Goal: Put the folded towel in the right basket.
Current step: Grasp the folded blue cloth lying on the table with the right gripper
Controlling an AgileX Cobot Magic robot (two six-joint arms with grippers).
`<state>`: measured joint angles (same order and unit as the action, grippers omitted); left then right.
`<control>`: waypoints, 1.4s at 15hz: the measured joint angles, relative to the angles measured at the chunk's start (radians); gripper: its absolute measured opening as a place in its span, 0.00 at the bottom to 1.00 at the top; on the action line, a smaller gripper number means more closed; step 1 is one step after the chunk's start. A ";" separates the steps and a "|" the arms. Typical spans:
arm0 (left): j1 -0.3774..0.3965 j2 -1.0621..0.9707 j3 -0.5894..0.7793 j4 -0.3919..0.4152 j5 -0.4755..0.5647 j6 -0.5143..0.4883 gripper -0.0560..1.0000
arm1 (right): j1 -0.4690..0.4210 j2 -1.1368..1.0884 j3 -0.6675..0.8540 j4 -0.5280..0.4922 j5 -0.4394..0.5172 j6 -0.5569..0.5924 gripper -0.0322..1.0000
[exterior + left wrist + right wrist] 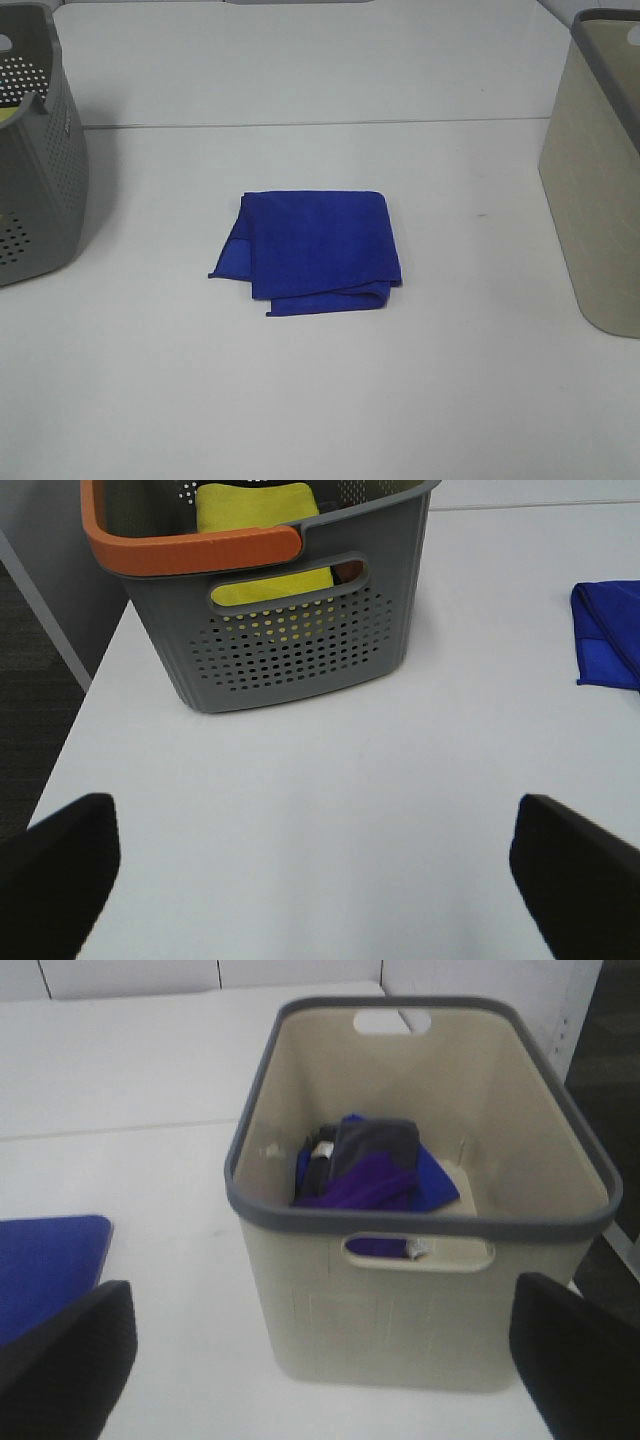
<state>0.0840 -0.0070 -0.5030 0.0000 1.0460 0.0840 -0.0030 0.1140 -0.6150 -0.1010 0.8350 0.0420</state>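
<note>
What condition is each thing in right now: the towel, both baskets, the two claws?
Blue towel: folded, flat on the table, outside both baskets.
Grey basket: upright, holding a yellow cloth.
Beige basket: upright, holding purple and blue cloths.
Left gripper: open, empty.
Right gripper: open, empty.

One high view, two wrist views.
From above we look steeply down on the white table [320, 400]; past the left gripper [320, 880] we face the grey perforated plastic basket [300, 660] close ahead, past the right gripper [320, 1360] the beige grey-rimmed plastic basket [400, 1330]; all three catch the folded blue cloth towel [315, 250].
</note>
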 joint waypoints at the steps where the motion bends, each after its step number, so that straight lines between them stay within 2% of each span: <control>1: 0.000 0.000 0.000 0.000 0.000 0.000 0.99 | 0.000 0.043 -0.022 0.012 -0.057 0.000 0.98; 2: 0.000 0.000 0.000 0.000 0.000 0.000 0.99 | 0.000 0.069 -0.033 0.021 -0.094 0.000 0.98; 3: 0.000 0.000 0.000 0.000 0.000 0.000 0.99 | 0.000 0.150 -0.062 0.067 -0.193 0.000 0.98; 4: 0.000 0.000 0.000 0.000 0.000 0.000 0.99 | 0.000 0.175 -0.069 0.091 -0.232 0.000 0.98; 5: 0.000 0.000 0.000 0.000 0.000 0.000 0.99 | 0.000 0.311 -0.108 0.210 -0.357 -0.024 0.98; 7: 0.000 0.000 0.000 0.000 0.000 0.000 0.99 | 0.000 0.463 -0.174 0.353 -0.403 -0.164 0.98; 9: 0.000 0.000 0.000 0.000 0.000 0.000 0.99 | 0.000 0.621 -0.253 0.504 -0.409 -0.360 0.98; 11: 0.000 0.000 0.000 0.000 0.000 0.000 0.99 | 0.000 0.769 -0.343 0.670 -0.397 -0.540 0.98; 12: 0.000 0.000 0.000 0.000 0.000 0.000 0.99 | 0.000 0.806 -0.363 0.713 -0.387 -0.574 0.98; 16: 0.000 0.000 0.000 0.000 0.000 0.000 0.99 | 0.000 1.078 -0.537 0.991 -0.203 -0.836 0.98; 18: 0.000 0.000 0.000 0.000 0.000 0.000 0.99 | 0.000 1.203 -0.557 1.060 -0.121 -0.887 0.98; 21: 0.000 0.000 0.000 0.000 0.000 0.000 0.99 | 0.001 1.373 -0.557 1.077 -0.055 -0.896 0.97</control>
<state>0.0840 -0.0070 -0.5030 0.0000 1.0460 0.0840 -0.0020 1.4870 -1.1720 0.9760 0.7800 -0.8540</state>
